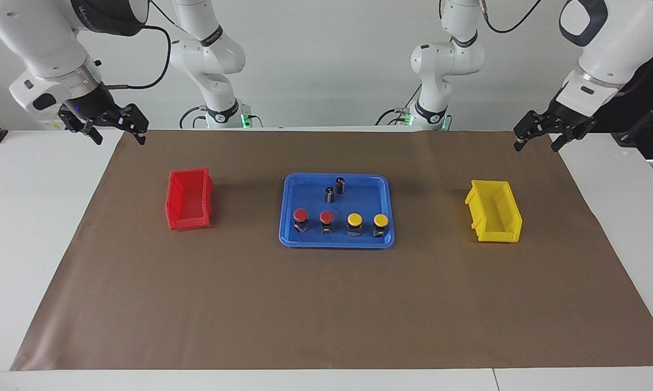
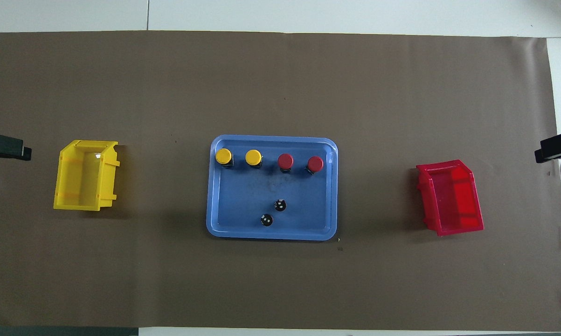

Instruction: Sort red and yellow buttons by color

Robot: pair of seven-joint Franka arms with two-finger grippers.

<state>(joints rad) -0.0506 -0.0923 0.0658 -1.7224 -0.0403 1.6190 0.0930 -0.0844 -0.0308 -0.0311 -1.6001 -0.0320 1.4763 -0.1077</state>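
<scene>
Overhead view: four buttons (image 2: 269,160) upright, seemingly, in blue tray (image 2: 243,219).

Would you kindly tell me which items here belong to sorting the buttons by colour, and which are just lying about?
For the job:
- two red-capped round push buttons
- two yellow-capped round push buttons
- red plastic bin
- yellow plastic bin
- blue plastic tray holding the buttons

Just lying about:
- two dark capless cylinders in the tray
- brown table mat

A plain white wall (image 1: 326,54) rises past the white table (image 1: 33,217).
</scene>
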